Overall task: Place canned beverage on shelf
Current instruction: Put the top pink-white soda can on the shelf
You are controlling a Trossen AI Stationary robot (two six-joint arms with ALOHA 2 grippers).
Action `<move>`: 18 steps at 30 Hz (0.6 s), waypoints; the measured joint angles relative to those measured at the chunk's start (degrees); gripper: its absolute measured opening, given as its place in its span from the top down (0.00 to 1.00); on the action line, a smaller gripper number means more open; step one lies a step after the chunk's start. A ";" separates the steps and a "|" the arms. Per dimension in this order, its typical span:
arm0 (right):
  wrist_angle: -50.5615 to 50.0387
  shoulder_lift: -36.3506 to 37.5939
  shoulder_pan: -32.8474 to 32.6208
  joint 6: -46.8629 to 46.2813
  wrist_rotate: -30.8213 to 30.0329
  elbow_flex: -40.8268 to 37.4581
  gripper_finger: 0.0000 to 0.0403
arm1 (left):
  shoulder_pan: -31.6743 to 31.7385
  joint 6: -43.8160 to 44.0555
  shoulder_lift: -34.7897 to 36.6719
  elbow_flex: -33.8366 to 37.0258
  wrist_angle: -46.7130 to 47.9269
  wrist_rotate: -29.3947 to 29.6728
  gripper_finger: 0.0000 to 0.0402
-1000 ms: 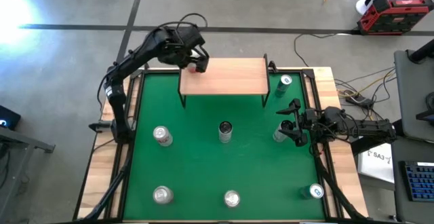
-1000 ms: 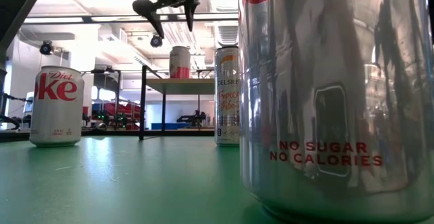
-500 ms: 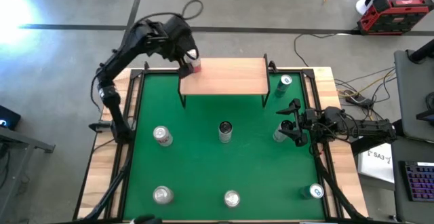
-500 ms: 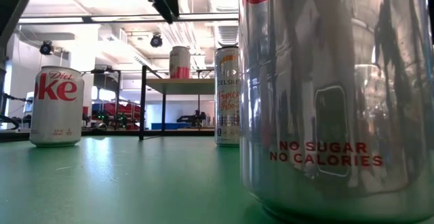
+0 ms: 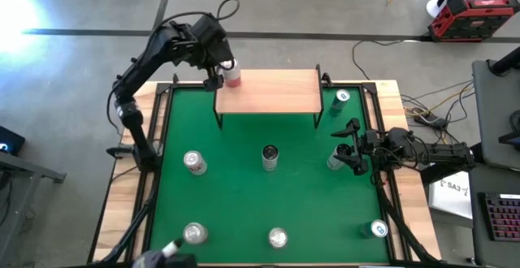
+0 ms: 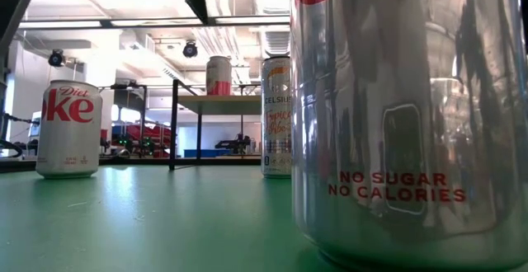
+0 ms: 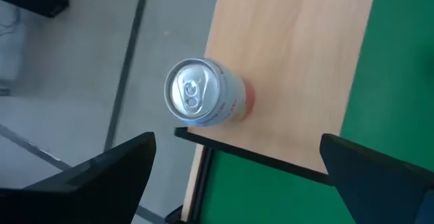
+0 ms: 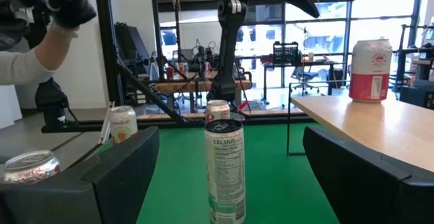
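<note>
A red-and-white can (image 5: 232, 75) stands upright on its base at the far left corner of the light-wood shelf (image 5: 272, 93); it also shows in the left wrist view (image 7: 203, 91) and the low view (image 6: 219, 75). My left gripper (image 5: 218, 67) is open and empty above that corner, and its fingers stand wide apart in its wrist view (image 7: 237, 142). My right gripper (image 5: 345, 148) is open and empty low over the mat's right side, beside a silver can (image 5: 335, 162).
Several more cans stand on the green mat (image 5: 236, 195): a tall Celsius can (image 5: 270, 157) in the middle, others at the left (image 5: 195, 162), along the near edge (image 5: 278, 237) and at the right (image 5: 341, 97). A person's gloved hand (image 5: 162, 254) is at the near left edge.
My left gripper has risen and drawn back from the can toward the table's far left corner, staying open. The can has stayed upright on the shelf. A person's hand has come in at the near left edge.
</note>
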State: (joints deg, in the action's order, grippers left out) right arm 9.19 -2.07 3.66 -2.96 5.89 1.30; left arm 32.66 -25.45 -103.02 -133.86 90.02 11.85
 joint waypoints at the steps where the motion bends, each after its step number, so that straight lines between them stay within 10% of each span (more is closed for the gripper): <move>1: 0.00 0.00 0.00 0.00 0.00 -0.01 0.11 | 0.94 -0.67 -0.61 0.00 0.00 -1.31 0.00; 18: 0.00 0.00 0.02 0.00 0.00 0.00 0.11 | 8.33 -11.02 -3.70 0.39 -0.58 -6.87 0.00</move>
State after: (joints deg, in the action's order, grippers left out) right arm 9.19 -2.07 3.68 -2.96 5.89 1.30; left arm 40.99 -36.47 -106.72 -133.47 89.44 4.98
